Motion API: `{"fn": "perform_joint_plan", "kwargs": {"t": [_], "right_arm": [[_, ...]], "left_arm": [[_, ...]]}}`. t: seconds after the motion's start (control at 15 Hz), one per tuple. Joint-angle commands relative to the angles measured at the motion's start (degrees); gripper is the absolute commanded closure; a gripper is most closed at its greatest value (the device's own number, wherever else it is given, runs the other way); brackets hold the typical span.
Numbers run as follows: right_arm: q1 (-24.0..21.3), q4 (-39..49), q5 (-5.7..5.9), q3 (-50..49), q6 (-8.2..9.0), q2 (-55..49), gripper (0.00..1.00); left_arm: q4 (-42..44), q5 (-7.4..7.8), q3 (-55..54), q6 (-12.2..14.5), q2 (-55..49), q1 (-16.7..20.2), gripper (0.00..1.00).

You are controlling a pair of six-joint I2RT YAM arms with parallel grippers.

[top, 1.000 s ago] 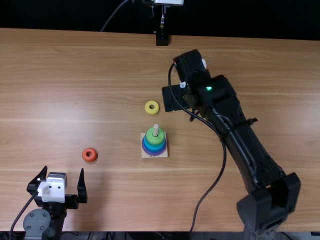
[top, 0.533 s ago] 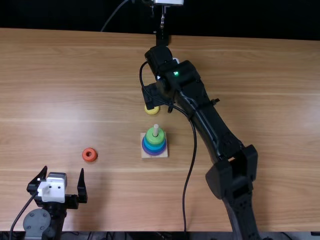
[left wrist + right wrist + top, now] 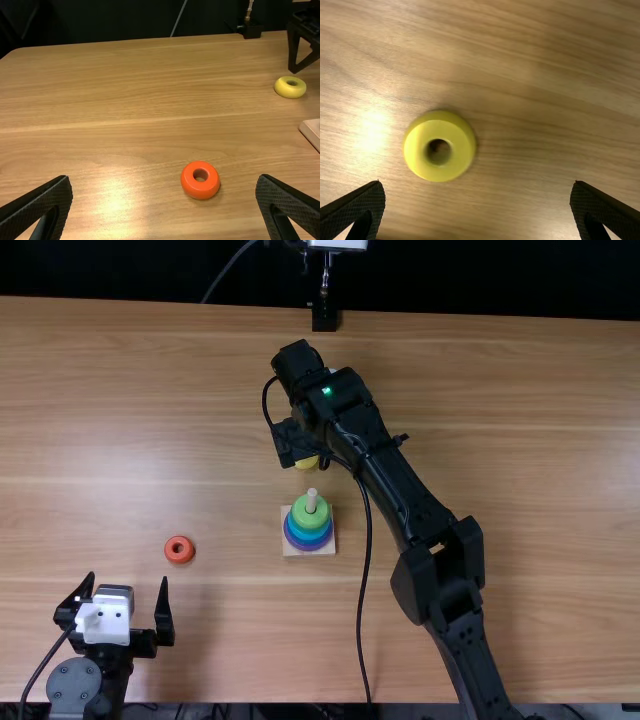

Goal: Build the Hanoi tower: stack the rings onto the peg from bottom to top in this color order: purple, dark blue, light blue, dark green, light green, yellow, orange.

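L gripper (image 3: 125, 580), fingers apart, nr table edge (image 3: 250, 697); orange ring (image 3: 179, 558) well apart from stack (image 3: 309, 530). R gripper (image 3: 296, 443), fingers apart, above yellow ring (image 3: 462, 151), pt. hidden in top view.

A green light (image 3: 327, 391) dots the black right arm (image 3: 400, 495).

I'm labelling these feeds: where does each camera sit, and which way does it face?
Top view: fixed above the near edge of the table, facing steeply down and forward; both arms show.
Left wrist view: on the left arm's wrist, looking over the orange ring to the far edge; its own fingers show.
Right wrist view: on the right arm's wrist, looking down at the yellow ring; its own fingers show.
Both wrist views share the yellow ring.
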Motion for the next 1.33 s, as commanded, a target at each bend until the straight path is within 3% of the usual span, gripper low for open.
{"fn": "perform_joint_plan", "kwargs": {"t": [0.0, 1.2, 1.27], "right_arm": [[1.2, 0.03, 0.2, 2.73, 0.45, 3.24, 0.0], [2.61, 0.77, 0.09, 6.86, 0.55, 9.66, 0.0], [2.61, 0.77, 0.09, 7.39, 0.55, 9.92, 0.13]], "left_arm": [[-4.59, 0.12, -6.04, 0.63, -0.67, -0.06, 0.0], [-4.59, 0.12, -6.04, 0.63, -0.67, -0.15, 0.0], [-4.59, 0.12, -6.04, 0.63, -0.67, -0.06, 0.0]]}}
